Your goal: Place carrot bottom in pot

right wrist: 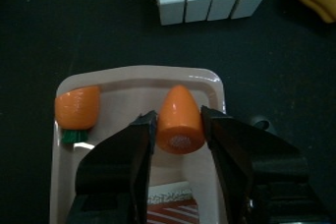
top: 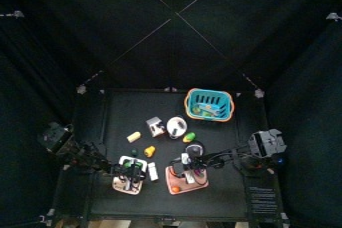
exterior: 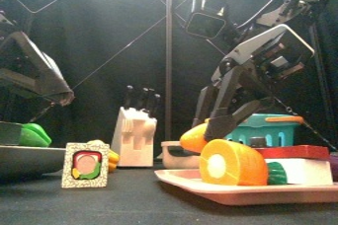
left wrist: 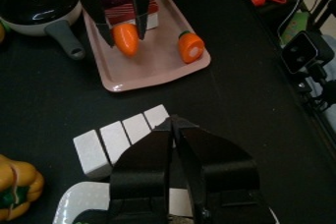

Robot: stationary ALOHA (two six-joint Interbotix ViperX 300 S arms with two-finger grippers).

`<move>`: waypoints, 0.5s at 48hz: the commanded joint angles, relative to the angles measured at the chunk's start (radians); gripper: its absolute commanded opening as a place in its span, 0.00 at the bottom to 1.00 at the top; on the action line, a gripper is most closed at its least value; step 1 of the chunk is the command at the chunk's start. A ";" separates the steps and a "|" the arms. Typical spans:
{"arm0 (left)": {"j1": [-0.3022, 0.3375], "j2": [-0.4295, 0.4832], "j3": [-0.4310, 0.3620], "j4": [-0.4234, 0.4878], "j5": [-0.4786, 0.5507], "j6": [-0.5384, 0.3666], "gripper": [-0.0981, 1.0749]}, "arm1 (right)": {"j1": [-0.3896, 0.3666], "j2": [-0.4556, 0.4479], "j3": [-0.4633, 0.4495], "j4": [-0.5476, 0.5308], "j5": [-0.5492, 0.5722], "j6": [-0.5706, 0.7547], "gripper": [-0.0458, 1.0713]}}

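The carrot bottom (right wrist: 180, 120), an orange cone, is held up above a pink tray (right wrist: 132, 81), and my right gripper (right wrist: 180, 135) has its jaws closed against both of its sides. The left wrist view shows the same grip on the carrot bottom (left wrist: 126, 37). On the tray lies a carrot top (right wrist: 77, 109) with a green stub, seen large in the front view as the carrot top (exterior: 234, 162). The black pot (left wrist: 37, 12) stands just beyond the tray's far corner. My left gripper (left wrist: 178, 130) hangs shut and empty over the table, short of a white sliced sushi roll toy.
A teal basket (top: 210, 102) stands at the back right. A second, white tray (top: 131, 180) sits under the left arm. An orange pumpkin-like toy (left wrist: 14, 184) lies by the knife block (exterior: 134, 135). The patterned end of the sliced sushi roll toy stands at the front left.
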 commanded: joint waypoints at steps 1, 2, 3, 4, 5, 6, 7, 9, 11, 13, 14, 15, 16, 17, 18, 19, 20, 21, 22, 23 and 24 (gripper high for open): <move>0.003 -0.003 -0.008 0.002 -0.009 -0.002 0.51 | -0.002 -0.037 -0.018 0.000 -0.003 -0.002 0.62; 0.002 -0.003 -0.008 0.002 -0.009 -0.002 0.51 | -0.002 -0.038 -0.018 0.000 -0.003 -0.002 0.62; 0.003 -0.003 -0.008 0.000 -0.009 -0.002 0.51 | -0.002 -0.041 -0.020 0.002 -0.003 -0.002 0.62; 0.003 -0.003 -0.008 0.002 -0.009 -0.002 0.51 | -0.002 -0.043 -0.018 0.002 -0.003 -0.002 0.62; 0.005 -0.003 -0.008 0.000 -0.009 -0.002 0.51 | -0.003 -0.048 -0.018 0.002 -0.003 -0.002 0.62; 0.005 -0.003 -0.008 0.002 -0.009 -0.002 0.51 | -0.006 -0.051 -0.018 0.000 -0.003 0.000 0.62; 0.006 -0.003 -0.008 0.002 -0.009 -0.002 0.51 | -0.008 -0.054 -0.018 0.000 -0.003 0.000 0.62; 0.006 -0.003 -0.009 0.002 -0.009 -0.002 0.51 | -0.015 -0.064 -0.018 0.000 -0.003 0.002 0.62; 0.009 -0.003 -0.009 0.000 -0.009 -0.002 0.51 | -0.025 -0.078 -0.020 0.000 -0.003 0.002 0.62; 0.009 -0.003 -0.011 0.002 -0.009 -0.002 0.51 | -0.037 -0.095 -0.020 0.000 -0.002 0.002 0.62; 0.012 -0.003 -0.011 0.000 -0.009 -0.002 0.51 | -0.049 -0.110 -0.020 0.000 -0.003 0.000 0.62; 0.012 -0.003 -0.011 0.002 -0.009 -0.002 0.51 | -0.057 -0.123 -0.020 0.000 -0.003 0.000 0.62; 0.012 -0.003 -0.011 0.002 -0.009 -0.002 0.51 | -0.067 -0.133 -0.020 0.000 -0.003 0.000 0.62; 0.014 -0.003 -0.011 0.002 -0.009 -0.002 0.51 | -0.078 -0.144 -0.020 0.002 -0.003 0.000 0.62; 0.014 -0.003 -0.011 0.002 -0.009 -0.002 0.51 | -0.091 -0.156 -0.020 0.000 -0.005 0.002 0.62; 0.014 -0.003 -0.011 0.002 -0.009 -0.002 0.51 | -0.103 -0.167 -0.020 0.002 -0.006 0.002 0.62; 0.014 -0.003 -0.011 0.002 -0.009 -0.002 0.51 | -0.118 -0.178 -0.020 0.002 -0.008 0.002 0.62; 0.014 -0.003 -0.011 0.002 -0.009 -0.002 0.51 | -0.130 -0.189 -0.020 0.000 -0.009 0.002 0.62; 0.014 -0.003 -0.012 0.002 -0.009 -0.002 0.51 | -0.146 -0.198 -0.020 0.000 -0.011 0.002 0.62; 0.014 -0.003 -0.011 0.002 -0.009 -0.002 0.51 | -0.163 -0.207 -0.020 0.000 -0.014 0.002 0.62; 0.014 -0.002 -0.011 0.000 -0.009 -0.002 0.51 | -0.179 -0.215 -0.020 0.002 -0.017 0.002 0.62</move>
